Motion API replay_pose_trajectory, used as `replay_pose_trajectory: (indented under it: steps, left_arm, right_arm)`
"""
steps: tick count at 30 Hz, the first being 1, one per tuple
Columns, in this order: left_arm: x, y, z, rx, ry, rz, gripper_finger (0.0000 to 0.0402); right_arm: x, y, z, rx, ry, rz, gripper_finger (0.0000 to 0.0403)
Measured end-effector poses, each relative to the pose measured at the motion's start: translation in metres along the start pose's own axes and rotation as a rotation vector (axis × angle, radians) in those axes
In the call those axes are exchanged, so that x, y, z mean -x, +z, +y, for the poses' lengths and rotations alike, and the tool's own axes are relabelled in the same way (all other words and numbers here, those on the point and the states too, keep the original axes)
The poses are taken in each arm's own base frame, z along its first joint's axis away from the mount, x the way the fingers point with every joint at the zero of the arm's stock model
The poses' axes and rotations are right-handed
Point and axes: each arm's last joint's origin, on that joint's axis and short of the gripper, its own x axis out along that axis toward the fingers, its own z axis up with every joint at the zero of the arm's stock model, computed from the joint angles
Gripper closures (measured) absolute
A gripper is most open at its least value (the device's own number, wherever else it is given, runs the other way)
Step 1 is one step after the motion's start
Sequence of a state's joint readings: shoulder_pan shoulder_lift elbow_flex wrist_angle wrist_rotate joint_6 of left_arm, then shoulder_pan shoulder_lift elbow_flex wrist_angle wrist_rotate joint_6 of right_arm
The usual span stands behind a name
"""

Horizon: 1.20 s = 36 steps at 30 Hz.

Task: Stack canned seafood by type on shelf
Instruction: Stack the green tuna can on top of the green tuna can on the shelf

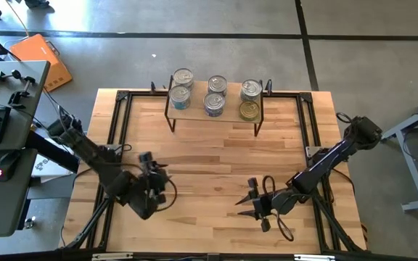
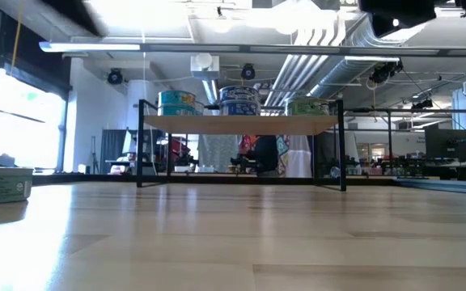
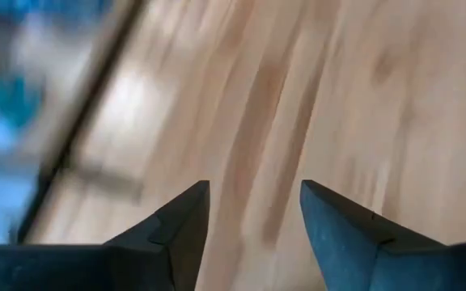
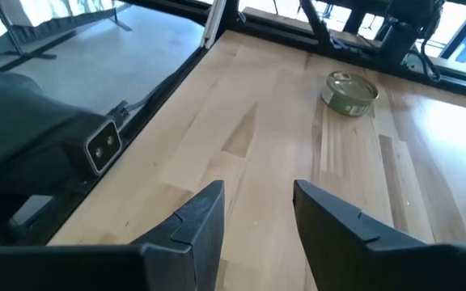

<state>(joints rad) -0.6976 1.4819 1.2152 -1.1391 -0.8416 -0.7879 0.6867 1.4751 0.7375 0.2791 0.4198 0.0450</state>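
**A:** What sits nearest?

**B:** Both arms, at the table's (image 1: 216, 156) near side. The left gripper (image 3: 253, 190) is on the left, its fingers apart with only bare wood between them. That wrist view is blurred.

**A:** And the other one?

**B:** The right gripper (image 4: 257, 190) is near the front right, pointing across the table toward the left arm. Its fingers are parted too and grip nothing.

**A:** Any tin loose on the table?

**B:** One, the loose can (image 4: 350, 93). It stands upright on the wood over on the left arm's side, flat round top up, its short axis vertical. The top is dull gold and the side label greenish. It touches neither gripper. From above, the left arm hides it.

**A:** Farther back?

**B:** The shelf (image 1: 227, 114), at the far edge, its long side running left to right. It is a pale board on thin black legs.

**A:** What's on it?

**B:** Six shelf cans (image 1: 217, 85), all upright, in three front-and-back pairs. Five have silver tops and bluish labels. The front right one, the gold-topped can (image 1: 249, 110), differs.
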Motion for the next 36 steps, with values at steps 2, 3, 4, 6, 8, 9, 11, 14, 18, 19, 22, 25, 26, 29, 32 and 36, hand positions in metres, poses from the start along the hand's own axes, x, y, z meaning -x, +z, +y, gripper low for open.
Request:
replay_pose_trajectory:
  steps: [2, 3, 4, 6, 8, 9, 11, 14, 18, 19, 22, 25, 26, 29, 32, 36]
  left_arm:
    - [-0.001, -0.014, 0.003, 0.080, 0.043, 0.116, 0.0223]
    - [-0.003, -0.020, 0.005, 0.129, 0.068, 0.166, 0.0227]
    - [-0.005, -0.026, 0.006, 0.169, 0.088, 0.212, 0.0231]
    - [-0.012, -0.038, 0.006, 0.216, 0.107, 0.308, 0.0240]
    - [-0.019, -0.051, 0.004, 0.239, 0.105, 0.385, 0.0248]
    - [-0.022, -0.057, 0.002, 0.246, 0.098, 0.422, 0.0253]
    - [-0.029, -0.068, -0.002, 0.255, 0.070, 0.492, 0.0261]
    - [-0.040, -0.080, -0.008, 0.283, 0.032, 0.501, 0.0271]
    - [-0.059, -0.088, -0.019, 0.319, -0.067, 0.412, 0.0281]
    - [-0.065, -0.090, -0.022, 0.320, -0.102, 0.388, 0.0283]
    - [-0.087, -0.089, -0.030, 0.328, -0.213, 0.296, 0.0289]
    - [-0.108, -0.078, -0.038, 0.337, -0.306, 0.180, 0.0294]
    - [-0.112, -0.071, -0.041, 0.331, -0.346, 0.135, 0.0296]
    - [-0.114, -0.045, -0.048, 0.287, -0.432, 0.042, 0.0304]
    - [-0.105, -0.033, -0.045, 0.230, -0.390, 0.132, 0.0315]
    - [-0.081, -0.040, -0.028, 0.224, -0.189, 0.399, 0.0335]
  right_arm:
    - [-0.005, -0.003, 0.001, 0.001, -0.004, 0.007, 0.0261]
    - [-0.007, -0.005, 0.001, 0.002, -0.005, 0.011, 0.0261]
    - [-0.010, -0.006, 0.001, -0.001, -0.007, 0.011, 0.0261]
    - [-0.014, -0.010, 0.002, -0.001, -0.010, 0.017, 0.0261]
    - [-0.018, -0.012, 0.003, -0.002, -0.011, 0.015, 0.0261]
    - [-0.020, -0.013, 0.004, -0.001, -0.011, 0.015, 0.0261]
    - [-0.022, -0.015, 0.005, -0.001, -0.011, 0.014, 0.0261]
    - [-0.023, -0.017, 0.005, 0.003, -0.011, 0.020, 0.0261]
    - [-0.023, -0.016, 0.005, 0.003, -0.010, 0.017, 0.0261]
    - [-0.023, -0.016, 0.005, 0.005, -0.010, 0.016, 0.0261]
    - [-0.023, -0.016, 0.005, 0.012, -0.010, 0.015, 0.0261]
    - [-0.023, -0.015, 0.005, 0.016, -0.009, 0.008, 0.0261]
    - [-0.023, -0.015, 0.005, 0.016, -0.009, 0.008, 0.0261]
    - [-0.023, -0.015, 0.005, 0.016, -0.009, 0.008, 0.0261]
    - [-0.023, -0.015, 0.005, 0.014, -0.008, 0.008, 0.0261]
    - [-0.023, -0.015, 0.005, 0.014, -0.008, 0.008, 0.0261]
